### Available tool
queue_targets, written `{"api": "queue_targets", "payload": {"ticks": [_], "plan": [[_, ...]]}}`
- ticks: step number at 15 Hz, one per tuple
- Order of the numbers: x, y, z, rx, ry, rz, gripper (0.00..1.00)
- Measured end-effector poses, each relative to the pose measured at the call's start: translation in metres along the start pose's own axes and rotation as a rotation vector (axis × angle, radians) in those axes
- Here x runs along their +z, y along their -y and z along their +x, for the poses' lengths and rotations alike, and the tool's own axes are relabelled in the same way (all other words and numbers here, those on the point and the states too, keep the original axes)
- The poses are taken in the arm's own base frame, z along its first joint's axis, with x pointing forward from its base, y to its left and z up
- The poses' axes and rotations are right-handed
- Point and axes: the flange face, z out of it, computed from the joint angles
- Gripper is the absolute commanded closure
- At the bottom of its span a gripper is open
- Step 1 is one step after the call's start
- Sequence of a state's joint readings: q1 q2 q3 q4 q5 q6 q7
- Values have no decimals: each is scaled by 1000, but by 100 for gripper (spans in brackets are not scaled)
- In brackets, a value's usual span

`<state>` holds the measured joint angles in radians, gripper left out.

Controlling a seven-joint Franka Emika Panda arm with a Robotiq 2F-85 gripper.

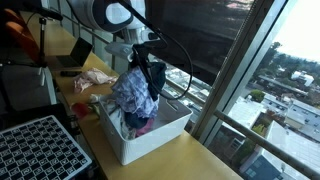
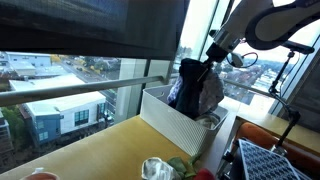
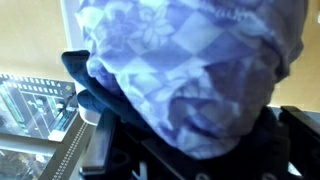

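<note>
The hand (image 1: 147, 66) clasps a blue patterned cloth (image 1: 133, 93) — dangling over the white bin (image 1: 160, 137) on the desk (image 1: 188, 160).

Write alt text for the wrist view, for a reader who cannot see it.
A blue-and-white patterned cloth fills most of the frame, bunched up and held in the robot's jaws. A dark blue cloth pokes out at its left, and a window onto blurred buildings shows at lower left.
</note>
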<state>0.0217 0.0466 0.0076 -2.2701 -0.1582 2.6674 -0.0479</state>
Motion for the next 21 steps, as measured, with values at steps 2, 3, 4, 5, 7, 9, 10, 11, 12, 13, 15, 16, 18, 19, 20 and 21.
{"api": "queue_targets", "payload": {"ticks": [2, 3, 4, 5, 7, 9, 10, 11, 12, 13, 15, 16, 18, 19, 20, 21], "plan": [[15, 5, 2, -8, 19, 14, 55], [20, 7, 3, -11, 25, 17, 49], [23, 8, 5, -13, 27, 20, 41], [24, 8, 7, -16, 26, 22, 34], [20, 8, 12, -22, 15, 21, 19], [10, 13, 20, -32, -8, 20, 5], [3, 17, 24, -41, -21, 19, 1], [-4, 22, 27, -52, -34, 19, 0], [-11, 28, 29, -62, -45, 18, 0], [-18, 34, 31, -73, -56, 18, 0], [-31, 52, 34, -95, -76, 16, 0], [-37, 65, 35, -109, -85, 16, 0], [-41, 98, 33, -139, -92, 23, 0], [-40, 118, 31, -154, -88, 31, 0], [-35, 141, 25, -168, -78, 42, 0], [-28, 167, 17, -182, -61, 57, 0]]}}
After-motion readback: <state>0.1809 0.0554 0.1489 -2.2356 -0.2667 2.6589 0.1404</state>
